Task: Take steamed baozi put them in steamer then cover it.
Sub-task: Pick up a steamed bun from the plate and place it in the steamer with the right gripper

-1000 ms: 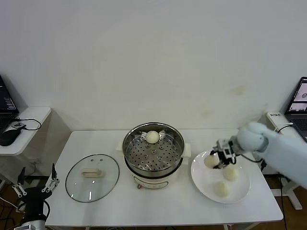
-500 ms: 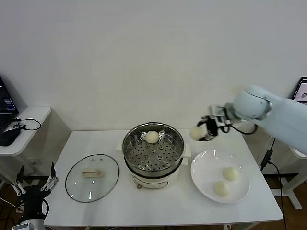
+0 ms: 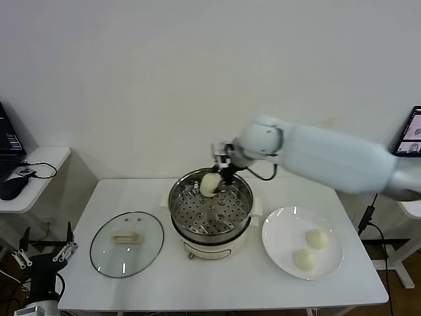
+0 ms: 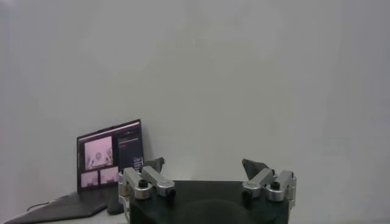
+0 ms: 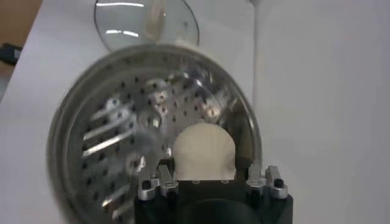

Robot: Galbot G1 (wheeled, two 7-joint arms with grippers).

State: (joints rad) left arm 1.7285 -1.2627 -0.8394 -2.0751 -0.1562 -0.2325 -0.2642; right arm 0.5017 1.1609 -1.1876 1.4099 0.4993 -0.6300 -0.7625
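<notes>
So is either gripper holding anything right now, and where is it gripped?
The right gripper holds a steamed baozi by its sides, above the steamer. The left gripper is open and empty.

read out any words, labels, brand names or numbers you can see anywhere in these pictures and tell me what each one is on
No text can be read.
Laptop screen in the left wrist view: small lines beside thumbnail pictures, too small to read.
Steamer, glass lid, white plate, table: no markings visible.

Even, bright room light, soft shadows on my head view. Glare streaks on steamer (image 5: 122, 140) tray; right arm (image 3: 329, 158) motion-blurred.
</notes>
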